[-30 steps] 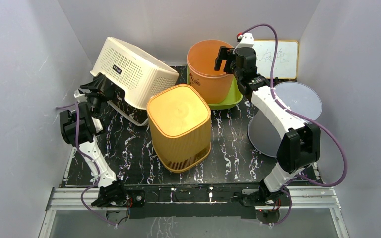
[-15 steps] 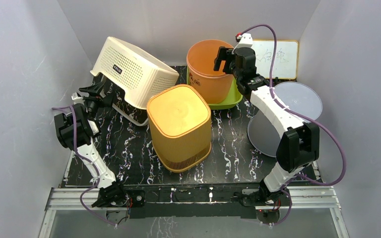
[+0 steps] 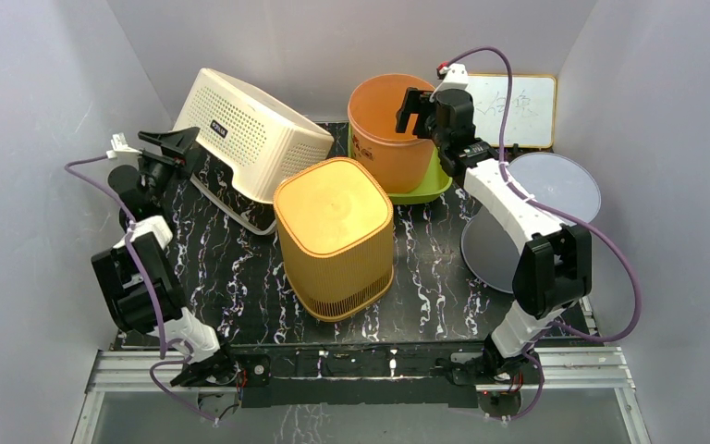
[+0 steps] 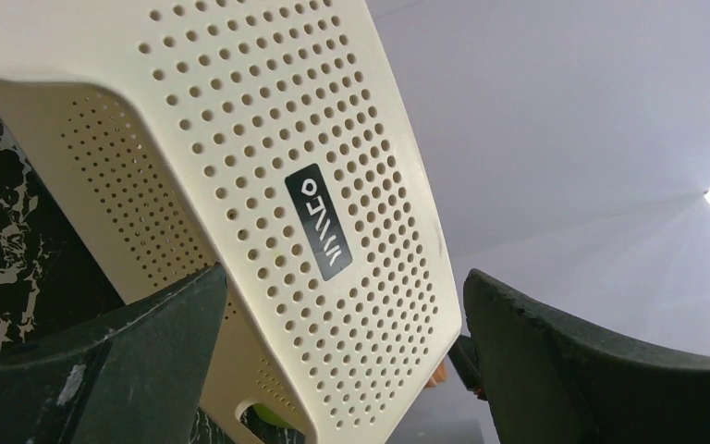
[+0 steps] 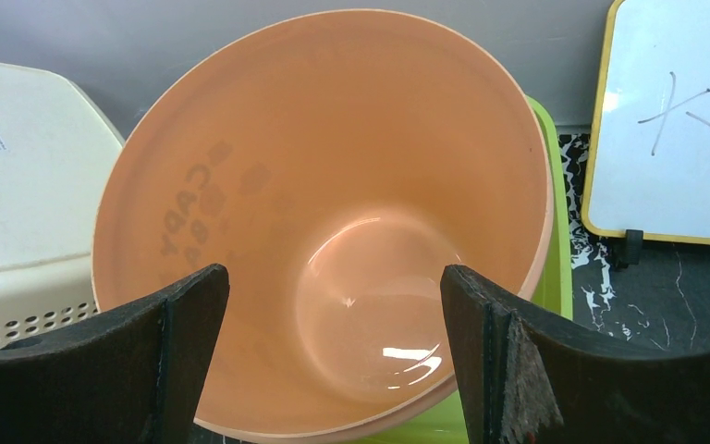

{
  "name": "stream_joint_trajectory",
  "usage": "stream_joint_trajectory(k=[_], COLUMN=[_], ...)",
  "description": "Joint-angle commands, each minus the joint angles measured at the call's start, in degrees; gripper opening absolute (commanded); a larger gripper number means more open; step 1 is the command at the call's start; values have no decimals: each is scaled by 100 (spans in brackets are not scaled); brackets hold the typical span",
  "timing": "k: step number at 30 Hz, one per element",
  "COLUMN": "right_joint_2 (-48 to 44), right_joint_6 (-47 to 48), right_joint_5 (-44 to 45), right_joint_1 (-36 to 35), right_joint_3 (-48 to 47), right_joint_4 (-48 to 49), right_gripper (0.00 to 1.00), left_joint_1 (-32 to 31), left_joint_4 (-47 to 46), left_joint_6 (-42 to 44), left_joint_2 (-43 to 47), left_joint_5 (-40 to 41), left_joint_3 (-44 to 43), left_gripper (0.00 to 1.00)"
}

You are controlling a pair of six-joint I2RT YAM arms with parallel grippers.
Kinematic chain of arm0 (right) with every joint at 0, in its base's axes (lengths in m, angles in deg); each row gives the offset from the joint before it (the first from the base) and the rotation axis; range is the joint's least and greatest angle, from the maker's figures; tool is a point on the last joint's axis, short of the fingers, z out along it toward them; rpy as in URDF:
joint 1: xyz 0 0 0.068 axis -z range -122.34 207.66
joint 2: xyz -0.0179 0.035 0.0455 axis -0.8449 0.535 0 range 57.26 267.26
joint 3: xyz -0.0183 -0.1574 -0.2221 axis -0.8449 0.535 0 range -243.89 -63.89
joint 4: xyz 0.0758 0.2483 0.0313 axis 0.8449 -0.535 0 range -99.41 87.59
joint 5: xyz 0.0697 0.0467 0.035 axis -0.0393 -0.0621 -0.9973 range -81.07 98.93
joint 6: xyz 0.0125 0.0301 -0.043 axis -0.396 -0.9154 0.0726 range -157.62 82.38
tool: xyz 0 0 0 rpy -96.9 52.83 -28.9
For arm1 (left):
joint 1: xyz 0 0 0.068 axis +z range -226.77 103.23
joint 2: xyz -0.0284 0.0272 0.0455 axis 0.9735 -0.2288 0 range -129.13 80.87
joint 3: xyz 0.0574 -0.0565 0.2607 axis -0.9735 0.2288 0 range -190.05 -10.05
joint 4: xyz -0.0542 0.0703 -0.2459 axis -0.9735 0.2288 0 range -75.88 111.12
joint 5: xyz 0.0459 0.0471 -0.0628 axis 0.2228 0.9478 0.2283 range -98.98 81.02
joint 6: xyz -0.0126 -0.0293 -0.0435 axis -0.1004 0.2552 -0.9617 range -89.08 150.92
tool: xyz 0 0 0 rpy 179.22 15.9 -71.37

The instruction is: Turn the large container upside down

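Observation:
The large container is a cream perforated basket [image 3: 250, 129] at the back left. It is tilted, its rim edge down on the black marbled table [image 3: 425, 296] and its base facing up and right. My left gripper [image 3: 171, 141] is open at the basket's left corner. In the left wrist view the basket's wall [image 4: 314, 148] fills the space between the spread fingers of the left gripper [image 4: 342, 277]; whether they touch it I cannot tell. My right gripper [image 3: 409, 109] is open and empty above the orange bucket [image 3: 384, 120].
A yellow-orange basket [image 3: 333, 231] stands upside down mid-table, close to the cream basket. The orange bucket [image 5: 333, 166] stands in a green tray [image 3: 430, 185]. A whiteboard [image 3: 518, 106] leans at the back right. A grey round lid [image 3: 536, 213] lies at the right.
My left arm has folded back, its elbow dropping toward the near edge, and its gripper has risen up the cream basket's left corner. The right gripper has shifted slightly left.

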Motion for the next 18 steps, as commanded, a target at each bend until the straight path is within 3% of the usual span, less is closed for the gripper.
stream_joint_trajectory(k=[1, 18], right_joint_2=[-11, 19], right_joint_6=[-75, 32], right_joint_5=[-59, 64], right_joint_1=[18, 18], right_joint_3=[-226, -242], right_joint_4=[359, 339], right_gripper=[83, 84], left_joint_1=[-244, -1055], left_joint_4=[702, -312], left_joint_6=[578, 178], left_joint_2=[93, -792], left_joint_5=[45, 777], left_joint_3=[-282, -363], left_gripper=[98, 98])
